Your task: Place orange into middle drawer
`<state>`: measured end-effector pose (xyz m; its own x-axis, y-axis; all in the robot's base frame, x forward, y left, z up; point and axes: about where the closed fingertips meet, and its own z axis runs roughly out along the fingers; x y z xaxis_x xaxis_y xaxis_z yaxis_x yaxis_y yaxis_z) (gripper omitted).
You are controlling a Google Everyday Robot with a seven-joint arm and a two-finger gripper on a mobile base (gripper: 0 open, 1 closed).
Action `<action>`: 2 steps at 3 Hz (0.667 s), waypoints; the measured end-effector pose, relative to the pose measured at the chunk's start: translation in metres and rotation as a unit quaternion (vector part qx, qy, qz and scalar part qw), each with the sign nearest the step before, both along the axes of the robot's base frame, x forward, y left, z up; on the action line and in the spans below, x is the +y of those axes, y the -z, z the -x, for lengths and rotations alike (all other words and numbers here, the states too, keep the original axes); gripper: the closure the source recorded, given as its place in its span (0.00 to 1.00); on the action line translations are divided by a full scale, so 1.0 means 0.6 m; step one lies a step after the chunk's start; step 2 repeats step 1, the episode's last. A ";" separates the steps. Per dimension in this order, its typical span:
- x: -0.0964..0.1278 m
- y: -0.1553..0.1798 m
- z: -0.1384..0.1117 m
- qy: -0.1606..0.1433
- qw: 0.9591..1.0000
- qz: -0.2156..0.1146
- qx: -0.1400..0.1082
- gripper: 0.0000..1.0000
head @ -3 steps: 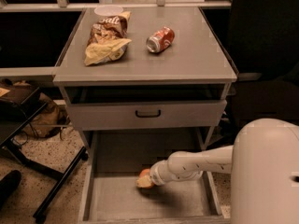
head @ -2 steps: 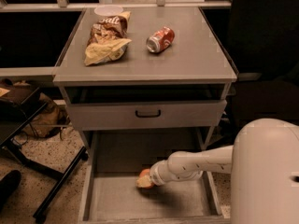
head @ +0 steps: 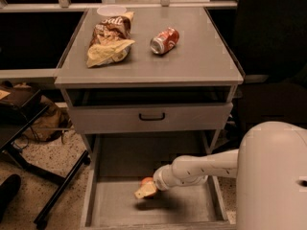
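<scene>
The middle drawer (head: 192,210) is pulled out below the cabinet, a wide grey tray with low walls. My white arm reaches in from the right, and my gripper (head: 145,189) is low over the drawer floor near its middle. The orange (head: 146,181) shows as a small orange patch at the gripper's tip, between the pale fingers (head: 141,192), mostly hidden by them. It sits at or just above the floor; I cannot tell whether it touches.
On the cabinet top lie a red soda can (head: 164,40) on its side, a chip bag (head: 110,44) and a white bowl (head: 111,10). The grey drawer front with a black handle (head: 152,116) is above the open drawer. A black stand's legs (head: 62,181) are at the left.
</scene>
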<state>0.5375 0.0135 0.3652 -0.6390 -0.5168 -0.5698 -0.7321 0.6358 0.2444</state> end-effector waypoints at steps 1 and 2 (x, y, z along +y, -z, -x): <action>0.000 0.000 0.000 0.000 1.000 0.000 0.000 0.00; 0.000 0.000 0.000 0.000 1.000 0.000 0.000 0.00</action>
